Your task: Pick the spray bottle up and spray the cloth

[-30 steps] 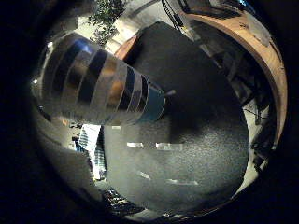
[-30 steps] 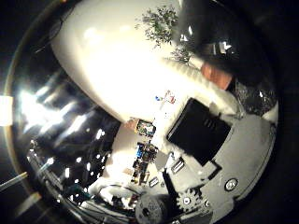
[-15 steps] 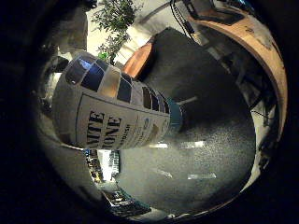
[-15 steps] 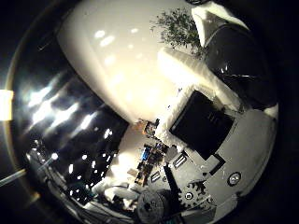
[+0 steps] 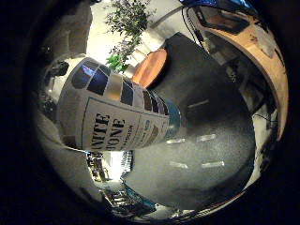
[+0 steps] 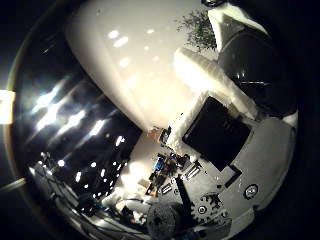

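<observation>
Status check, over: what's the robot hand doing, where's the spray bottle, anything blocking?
Robot hand close against the spray bottle, grip not confirmable. Bottle fills both palm views. Dark table below. Cloth not in view; no obstruction seen.

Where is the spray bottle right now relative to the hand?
The spray bottle fills much of the little finger side palm view, close against the palm, above the dark grey table. In the thumb side view its white body sits beside the hand.

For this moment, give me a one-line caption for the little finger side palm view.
Labelled spray bottle fills the view close to the palm, above a dark tabletop.
</observation>
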Action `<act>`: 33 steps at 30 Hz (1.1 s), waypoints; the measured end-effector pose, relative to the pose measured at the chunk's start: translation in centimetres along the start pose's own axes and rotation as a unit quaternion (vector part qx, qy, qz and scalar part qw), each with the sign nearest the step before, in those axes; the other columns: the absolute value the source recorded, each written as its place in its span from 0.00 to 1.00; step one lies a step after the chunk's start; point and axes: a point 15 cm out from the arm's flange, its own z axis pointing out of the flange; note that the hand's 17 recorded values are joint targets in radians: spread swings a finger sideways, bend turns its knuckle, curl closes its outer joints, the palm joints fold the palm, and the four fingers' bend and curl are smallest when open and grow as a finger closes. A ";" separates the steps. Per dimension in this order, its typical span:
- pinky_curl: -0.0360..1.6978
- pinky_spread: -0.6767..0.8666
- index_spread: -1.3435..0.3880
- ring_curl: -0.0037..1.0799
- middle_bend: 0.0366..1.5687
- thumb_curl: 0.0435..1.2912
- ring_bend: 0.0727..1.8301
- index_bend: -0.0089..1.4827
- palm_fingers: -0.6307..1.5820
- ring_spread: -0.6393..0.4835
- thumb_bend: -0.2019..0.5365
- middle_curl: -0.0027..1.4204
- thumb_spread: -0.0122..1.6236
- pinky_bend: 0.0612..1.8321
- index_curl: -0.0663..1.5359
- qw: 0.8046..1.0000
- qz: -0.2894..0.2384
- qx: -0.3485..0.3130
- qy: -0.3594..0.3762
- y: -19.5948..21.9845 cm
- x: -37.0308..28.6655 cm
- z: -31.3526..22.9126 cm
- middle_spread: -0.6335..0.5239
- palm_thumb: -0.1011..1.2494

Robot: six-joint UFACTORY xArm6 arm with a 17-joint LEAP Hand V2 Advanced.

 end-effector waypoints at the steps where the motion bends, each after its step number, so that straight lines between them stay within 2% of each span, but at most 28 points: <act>1: 0.65 0.33 0.66 0.61 0.87 0.42 0.77 0.81 0.80 0.41 0.26 0.47 0.66 0.61 0.51 1.000 0.004 -0.012 -0.002 0.4 -0.8 0.2 0.46 0.79; 8: 0.74 0.33 0.66 0.61 0.88 0.48 0.78 0.81 0.80 0.42 0.25 0.47 0.62 0.57 0.50 0.996 0.010 -0.081 0.043 2.3 -5.0 0.7 0.46 0.80; 16: 0.79 0.32 0.66 0.60 0.88 0.53 0.78 0.81 0.81 0.42 0.25 0.46 0.60 0.55 0.50 0.985 0.020 -0.136 0.105 4.9 -9.6 0.0 0.46 0.80; 21: 0.81 0.32 0.66 0.60 0.88 0.55 0.78 0.81 0.81 0.42 0.25 0.46 0.59 0.54 0.50 0.980 0.009 -0.165 0.111 6.1 -13.3 2.0 0.46 0.79; 28: 0.83 0.32 0.66 0.59 0.88 0.57 0.78 0.81 0.81 0.42 0.25 0.46 0.58 0.53 0.50 0.965 -0.024 -0.230 0.125 7.0 -19.5 7.8 0.46 0.79; 33: 0.84 0.31 0.66 0.59 0.88 0.57 0.78 0.80 0.81 0.42 0.25 0.46 0.57 0.53 0.50 0.944 -0.052 -0.266 0.188 7.1 -22.8 11.0 0.46 0.79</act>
